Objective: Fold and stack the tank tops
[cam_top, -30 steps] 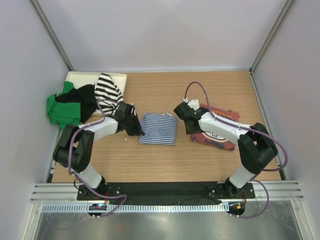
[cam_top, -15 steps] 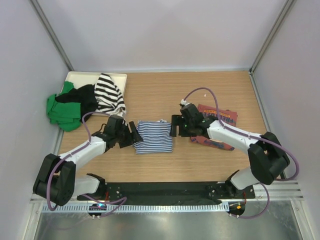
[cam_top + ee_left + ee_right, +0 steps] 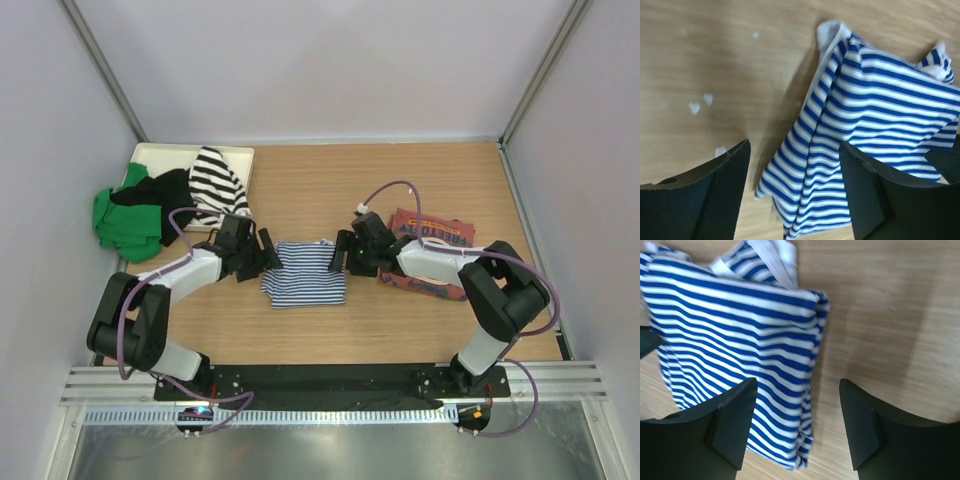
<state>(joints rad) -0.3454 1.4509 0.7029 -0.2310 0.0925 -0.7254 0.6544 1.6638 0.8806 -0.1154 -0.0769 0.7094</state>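
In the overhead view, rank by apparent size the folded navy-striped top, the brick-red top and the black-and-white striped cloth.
1-2, unsure: folded navy-and-white striped tank top, brick-red tank top; alike, right arm hides part of red.
3. Black-and-white striped cloth.

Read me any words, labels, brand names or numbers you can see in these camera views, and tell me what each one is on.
Brick-red cloth tank top with dark trim: white printed lettering is there, but it is too small and blurred to read.
Folded navy-and-white striped cloth tank top: no text, in the top view or in either wrist view.
Nothing else in view carries readable text.
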